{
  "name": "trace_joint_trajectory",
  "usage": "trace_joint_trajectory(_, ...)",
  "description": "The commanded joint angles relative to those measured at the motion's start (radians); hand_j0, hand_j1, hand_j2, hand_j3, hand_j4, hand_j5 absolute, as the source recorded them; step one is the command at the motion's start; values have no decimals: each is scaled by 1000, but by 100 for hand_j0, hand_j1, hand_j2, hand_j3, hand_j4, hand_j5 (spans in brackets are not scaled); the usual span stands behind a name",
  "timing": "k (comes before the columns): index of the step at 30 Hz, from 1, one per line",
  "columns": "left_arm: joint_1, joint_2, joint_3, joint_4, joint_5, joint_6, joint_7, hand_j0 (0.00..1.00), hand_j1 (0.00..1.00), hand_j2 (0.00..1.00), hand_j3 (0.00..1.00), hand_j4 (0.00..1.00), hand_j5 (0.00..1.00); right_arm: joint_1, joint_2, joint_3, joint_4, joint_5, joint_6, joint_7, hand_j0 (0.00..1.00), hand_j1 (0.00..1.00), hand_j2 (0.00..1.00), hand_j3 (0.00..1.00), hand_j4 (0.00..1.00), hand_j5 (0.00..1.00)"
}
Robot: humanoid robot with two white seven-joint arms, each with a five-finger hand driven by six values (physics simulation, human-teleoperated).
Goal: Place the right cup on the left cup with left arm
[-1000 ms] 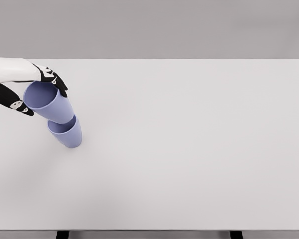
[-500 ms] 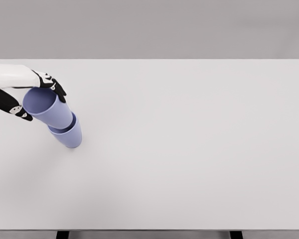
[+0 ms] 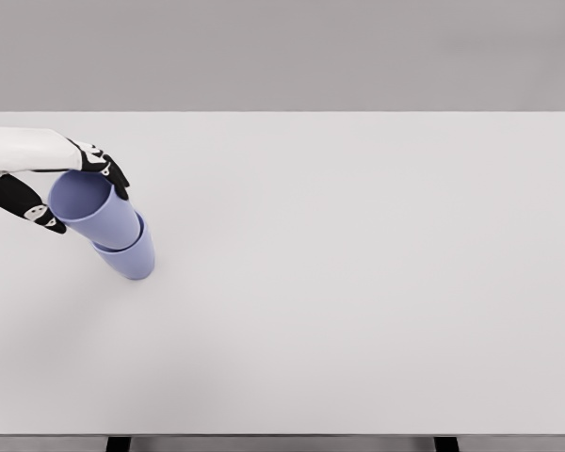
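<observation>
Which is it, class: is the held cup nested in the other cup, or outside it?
Nested: the held cup has its base inside the other cup.

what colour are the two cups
Both the held cup and the lower cup are light purple-blue, clear in the head view.

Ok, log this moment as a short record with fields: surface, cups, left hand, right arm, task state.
surface: white table
upper cup: lilac, tilted, its base sunk in the lower cup
lower cup: lilac, upright on the table near the left edge
left hand: dark fingers around the upper cup's rim
right arm: not in view
task state: cups nested, upper one not yet released
</observation>
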Motion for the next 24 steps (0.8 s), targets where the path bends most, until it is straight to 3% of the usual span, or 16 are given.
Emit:
trace_joint_trajectory(1,0,-3,1,1,0,4,1,70,70,70,70,70,70,0,0,0,0,0,0,0,100,100,100,100,100,100)
trace_joint_trajectory(24,2,-23,0,13,-10,36,1,69,69,69,69,69,69,0,0,0,0,0,0,0,100,100,100,100,100,100)
